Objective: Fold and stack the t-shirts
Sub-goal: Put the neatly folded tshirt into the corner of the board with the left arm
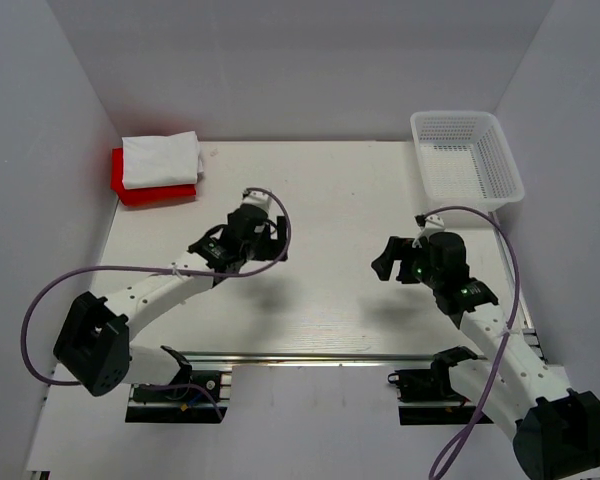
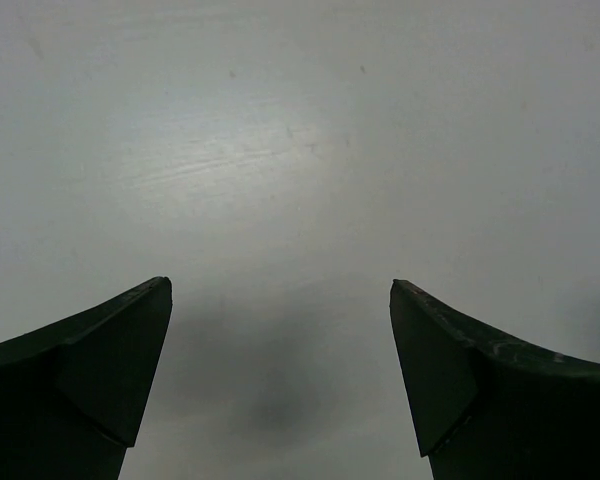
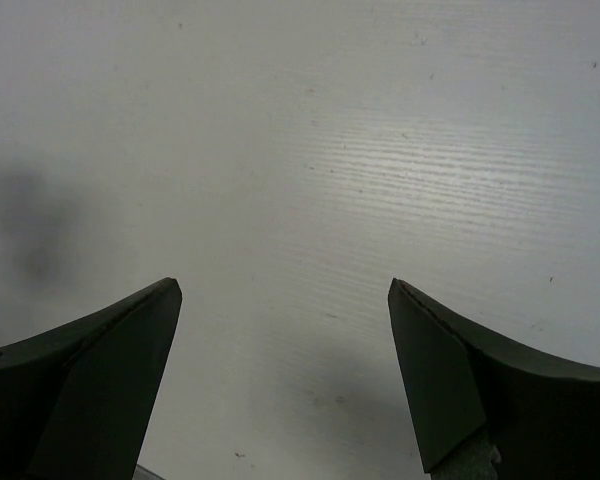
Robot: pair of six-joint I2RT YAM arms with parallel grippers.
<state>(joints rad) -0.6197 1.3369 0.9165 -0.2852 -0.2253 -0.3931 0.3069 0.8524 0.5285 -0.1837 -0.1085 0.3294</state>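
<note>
With the folded white t-shirt (image 1: 160, 160) stacked on the red t-shirt (image 1: 156, 194), I judge nothing left; my left gripper (image 2: 280, 286) and right gripper (image 3: 285, 284) gape empty.

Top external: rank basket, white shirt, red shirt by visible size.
1. Basket
2. White shirt
3. Red shirt: only its edges show under the white one, so its full size is unsure.

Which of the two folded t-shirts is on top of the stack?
The white t-shirt is on top. The red t-shirt lies beneath it, showing only along the stack's left and near edges.
</note>
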